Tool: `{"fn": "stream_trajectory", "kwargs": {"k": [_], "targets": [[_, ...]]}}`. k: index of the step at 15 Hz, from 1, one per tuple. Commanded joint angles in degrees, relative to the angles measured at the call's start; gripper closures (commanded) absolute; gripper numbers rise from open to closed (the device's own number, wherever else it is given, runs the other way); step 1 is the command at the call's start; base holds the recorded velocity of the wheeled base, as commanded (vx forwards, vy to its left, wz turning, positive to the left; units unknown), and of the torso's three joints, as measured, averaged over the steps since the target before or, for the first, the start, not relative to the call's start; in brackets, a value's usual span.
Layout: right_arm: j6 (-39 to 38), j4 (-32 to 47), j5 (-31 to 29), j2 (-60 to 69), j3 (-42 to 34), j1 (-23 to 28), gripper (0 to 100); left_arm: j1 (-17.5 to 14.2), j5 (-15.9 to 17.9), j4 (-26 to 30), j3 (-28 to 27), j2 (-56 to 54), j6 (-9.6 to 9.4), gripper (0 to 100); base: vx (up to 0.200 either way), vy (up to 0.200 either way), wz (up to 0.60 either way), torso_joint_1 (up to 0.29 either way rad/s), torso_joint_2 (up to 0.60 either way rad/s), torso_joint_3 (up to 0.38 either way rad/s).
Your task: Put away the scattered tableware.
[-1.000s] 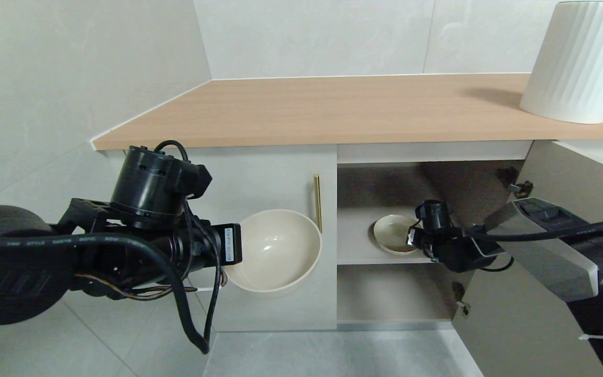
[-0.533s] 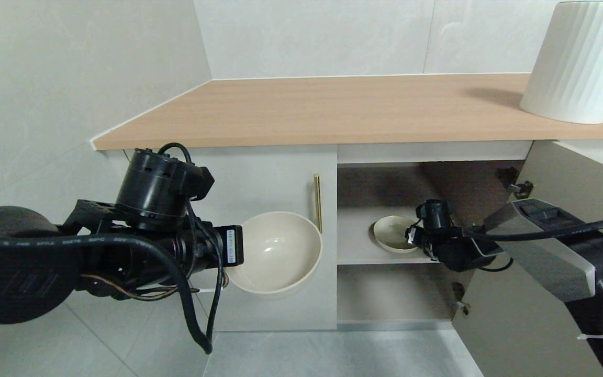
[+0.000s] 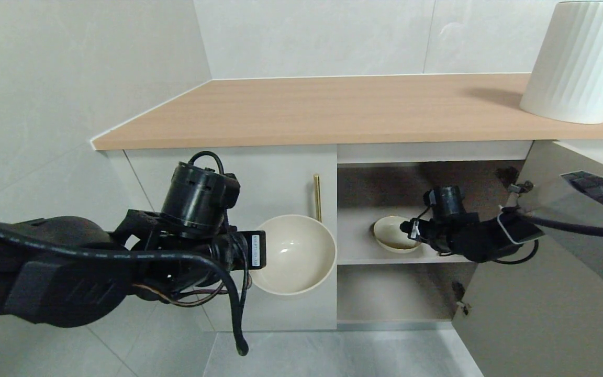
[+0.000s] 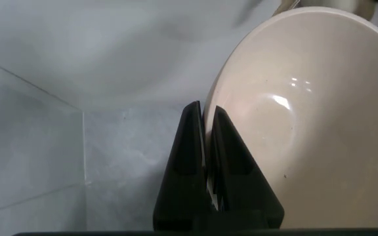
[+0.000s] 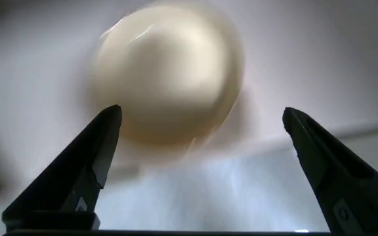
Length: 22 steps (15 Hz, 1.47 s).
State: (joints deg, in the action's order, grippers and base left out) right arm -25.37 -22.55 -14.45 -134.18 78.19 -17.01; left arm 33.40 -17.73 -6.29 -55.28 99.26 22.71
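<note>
The left gripper (image 3: 257,251) is nearest, its fingers pinched tight on the rim of a large cream bowl (image 3: 293,254). It holds the bowl tipped on edge in the air in front of the shut cupboard door (image 3: 275,173), with the bowl's far rim by the foot of the gold handle (image 3: 316,196). Deeper in, inside the open cupboard, the right gripper (image 3: 409,230) has its fingers spread wide. It points at a small dish (image 3: 391,234) that lies on the shelf (image 3: 356,246), and it does not touch the dish.

This looks like the storing step: the dish is already put away and the bowl is next. The bowl likely needs to pass the door edge and level out before it is set down, and the right gripper should take it over from the left first.

Compared with a second ago, the left arm has carried the bowl towards the opening. The right forearm has swung up and outward, while its gripper has kept near the dish.
</note>
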Motion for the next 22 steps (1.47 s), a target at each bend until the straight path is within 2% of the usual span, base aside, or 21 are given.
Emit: {"fn": "stream_trajectory", "kwargs": {"k": [1,2,4,7,8,10,15,22], "targets": [[0.94,4.18,3.02,12.63,-6.12,-2.95,0,2.02,-0.91,-1.27,-0.26,4.02,-0.21,100,0.0,0.0,0.0,0.0,0.0,0.0],[1.64,7.44,3.11,17.2,-7.88,-4.88,0,3.78,-2.31,-2.59,-0.7,5.51,-0.3,100,0.0,0.0,0.0,0.0,0.0,0.0],[3.48,12.53,3.46,24.05,-10.78,-7.96,0,4.83,-3.98,-2.76,-1.41,7.44,-1.44,100,0.0,0.0,0.0,0.0,0.0,0.0],[7.09,18.25,9.26,33.28,-15.35,-13.67,0,6.94,-5.13,-3.64,-1.93,10.52,-1.79,100,0.0,0.0,0.0,0.0,0.0,0.0],[7.18,19.65,9.52,34.6,-15.88,-15.6,0,7.82,-5.83,-4.96,-2.28,11.49,-1.79,100,0.0,0.0,0.0,0.0,0.0,0.0],[7.7,20.97,9.52,35.57,-16.4,-17.45,0,8.96,-6.71,-6.89,-2.9,12.19,-1.79,100,0.0,0.0,0.0,0.0,0.0,0.0],[7.7,20.97,9.79,33.2,-17.19,-20.61,0,10.19,-7.94,-7.24,-3.16,12.1,-1.44,100,0.0,0.0,0.0,0.0,0.0,0.0],[7.26,20.53,9.7,27.04,-16.67,-21.23,0,11.69,-8.38,-7.16,-3.08,10.52,-0.3,100,0.0,0.0,0.0,0.0,0.0,0.0]]}}
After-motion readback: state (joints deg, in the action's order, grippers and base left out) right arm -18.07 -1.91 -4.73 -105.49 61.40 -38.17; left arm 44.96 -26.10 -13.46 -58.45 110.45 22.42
